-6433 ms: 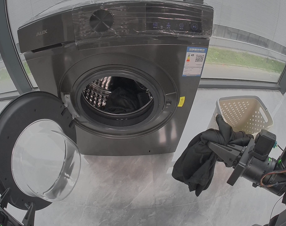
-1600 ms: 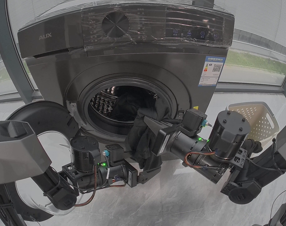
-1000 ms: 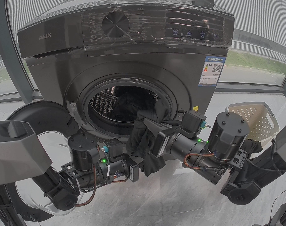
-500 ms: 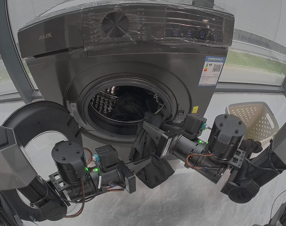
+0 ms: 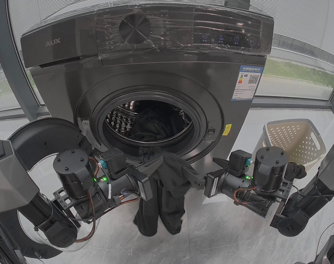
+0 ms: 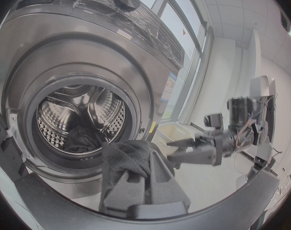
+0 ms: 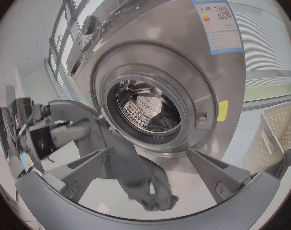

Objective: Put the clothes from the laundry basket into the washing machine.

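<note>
- Straight ahead stands a dark grey front-loading washing machine (image 5: 156, 70). Its round door (image 5: 46, 136) is swung wide open on the robot's left.
- Inside the steel drum (image 5: 117, 120) lies a heap of dark clothes (image 5: 156, 123), toward the back and the right side.
- Low in front of the opening, just below its rim, the left gripper (image 5: 156, 167) is clamped on a black garment (image 5: 168, 187). The cloth is bunched between its two fingers, as the left wrist view shows close up (image 6: 126, 157).
- From that grip the garment hangs down in long folds in front of the machine — outside the drum, not inside it. Its lower end reaches down near the pale grey stone floor (image 5: 211, 231); whether it touches cannot be told.
- The right gripper (image 5: 205, 170) sits just to the right of the garment at about the same height. Its fingers are spread wide and hold nothing; the right wrist view shows the cloth hanging beyond them (image 7: 129, 163).
- A cream laundry basket (image 5: 295, 136) with a perforated wall stands on the floor to the right of the machine, close to its corner.
</note>
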